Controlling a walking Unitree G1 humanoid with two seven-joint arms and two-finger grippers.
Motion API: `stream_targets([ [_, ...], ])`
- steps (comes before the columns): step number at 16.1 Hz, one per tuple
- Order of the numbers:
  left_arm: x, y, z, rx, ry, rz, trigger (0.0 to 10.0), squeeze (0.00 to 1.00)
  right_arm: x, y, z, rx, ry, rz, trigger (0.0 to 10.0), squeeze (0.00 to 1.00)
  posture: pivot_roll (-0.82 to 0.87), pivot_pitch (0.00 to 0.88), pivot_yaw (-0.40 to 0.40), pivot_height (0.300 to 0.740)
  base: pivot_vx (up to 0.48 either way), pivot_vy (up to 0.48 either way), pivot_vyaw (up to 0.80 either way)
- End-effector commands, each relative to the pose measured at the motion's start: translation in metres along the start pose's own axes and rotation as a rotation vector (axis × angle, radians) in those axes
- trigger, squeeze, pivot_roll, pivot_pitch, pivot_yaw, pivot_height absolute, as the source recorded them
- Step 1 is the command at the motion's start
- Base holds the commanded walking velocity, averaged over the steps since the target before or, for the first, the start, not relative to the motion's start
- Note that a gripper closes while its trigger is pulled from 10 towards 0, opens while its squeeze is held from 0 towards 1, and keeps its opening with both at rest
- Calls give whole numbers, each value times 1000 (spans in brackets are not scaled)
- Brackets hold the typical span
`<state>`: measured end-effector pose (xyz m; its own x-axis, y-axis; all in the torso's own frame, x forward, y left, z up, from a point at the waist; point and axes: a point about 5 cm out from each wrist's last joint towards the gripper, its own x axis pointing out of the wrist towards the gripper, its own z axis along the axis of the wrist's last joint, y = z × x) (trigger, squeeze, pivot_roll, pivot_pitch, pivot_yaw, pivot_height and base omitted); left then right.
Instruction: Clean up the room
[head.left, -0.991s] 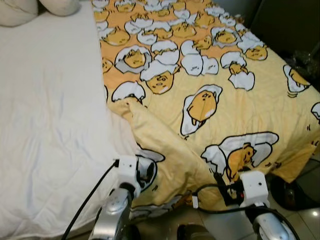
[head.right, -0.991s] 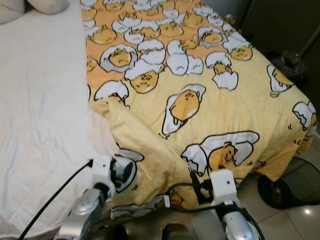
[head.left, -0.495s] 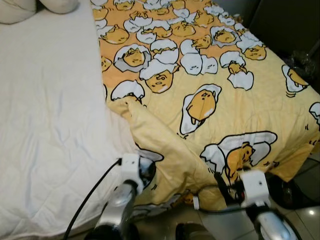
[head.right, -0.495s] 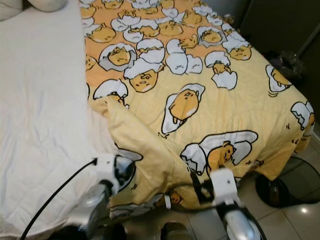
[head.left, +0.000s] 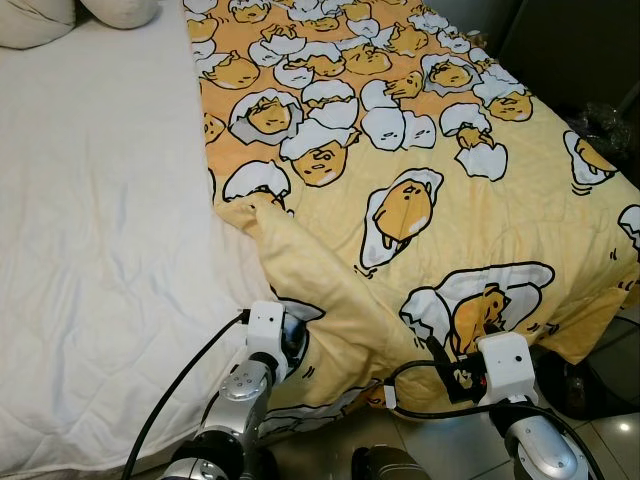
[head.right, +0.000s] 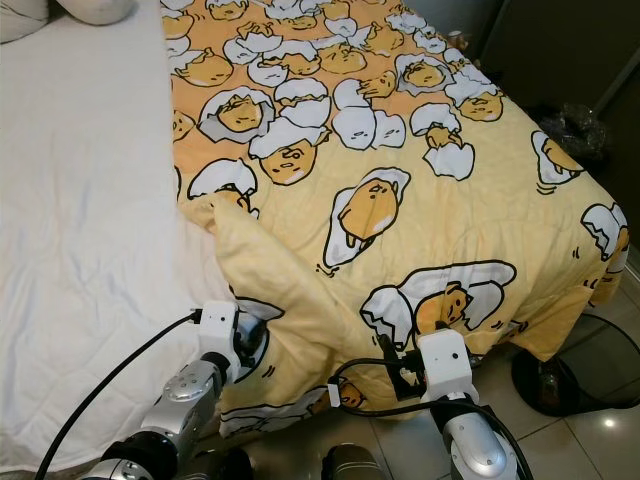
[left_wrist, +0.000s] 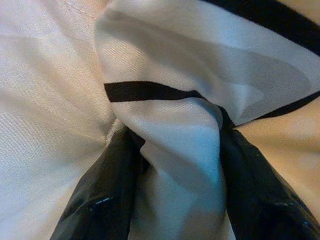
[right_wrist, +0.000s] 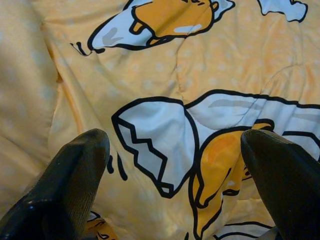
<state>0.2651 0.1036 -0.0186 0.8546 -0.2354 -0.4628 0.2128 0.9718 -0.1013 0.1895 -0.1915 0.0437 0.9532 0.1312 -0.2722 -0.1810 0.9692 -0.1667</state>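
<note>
Your left hand (left_wrist: 170, 165) is pinched shut on a fold of the yellow blanket (head.left: 420, 150) at the bed's foot edge; your right hand (right_wrist: 170, 165) hangs wide open beside it. Half the white mattress (head.left: 100, 250) remains uncovered, so spreading is only half done

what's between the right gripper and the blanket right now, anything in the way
Nothing visible. The right gripper is open with the yellow blanket right in front of its fingers, at the foot edge of the bed. The left gripper is already shut on a fold of the blanket beside the white sheet.
</note>
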Motion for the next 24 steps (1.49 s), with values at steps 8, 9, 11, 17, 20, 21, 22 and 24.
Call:
stream_targets([
  [8, -3, -3, -3, 87, -26, -78, 0, 0, 1, 3, -7, 2, 32, 7, 10000, 0, -260, 113, -6, 740, 0, 0, 0],
  [9, -4, -3, -6, 88, -8, -91, 0, 0, 2, 4, -8, 5, 33, 9, 10000, 0, -251, 110, -2, 740, 0, 0, 0],
  [11, -5, -4, -7, 77, -15, -93, 0, 0, 3, 5, -8, 6, 32, 13, 10000, 0, -247, 106, -1, 740, 0, 0, 0],
  [17, -4, -4, -4, 46, -28, -101, 0, 0, 6, 6, -8, 32, 27, 42, 10000, 0, -248, 81, 5, 740, 0, 0, 0],
  [20, -5, 2, -6, 65, -8, -77, 10000, 0, -5, 20, -19, 40, 92, 199, 10000, 0, -251, 74, 9, 740, 0, 0, 0],
  [21, -5, 4, -5, 63, -13, -64, 10000, 0, -7, 21, -22, 47, 110, 232, 10000, 0, -249, 70, 7, 740, 0, 0, 0],
  [22, -5, 6, -2, 78, -27, -50, 10000, 0, -9, 24, -24, 56, 124, 276, 10000, 0, -248, 66, 5, 740, 0, 0, 0],
  [24, -5, 6, 1, 91, -59, -45, 10000, 0, -11, 30, -25, 62, 134, 334, 10000, 0, -246, 61, 3, 740, 0, 0, 0],
])
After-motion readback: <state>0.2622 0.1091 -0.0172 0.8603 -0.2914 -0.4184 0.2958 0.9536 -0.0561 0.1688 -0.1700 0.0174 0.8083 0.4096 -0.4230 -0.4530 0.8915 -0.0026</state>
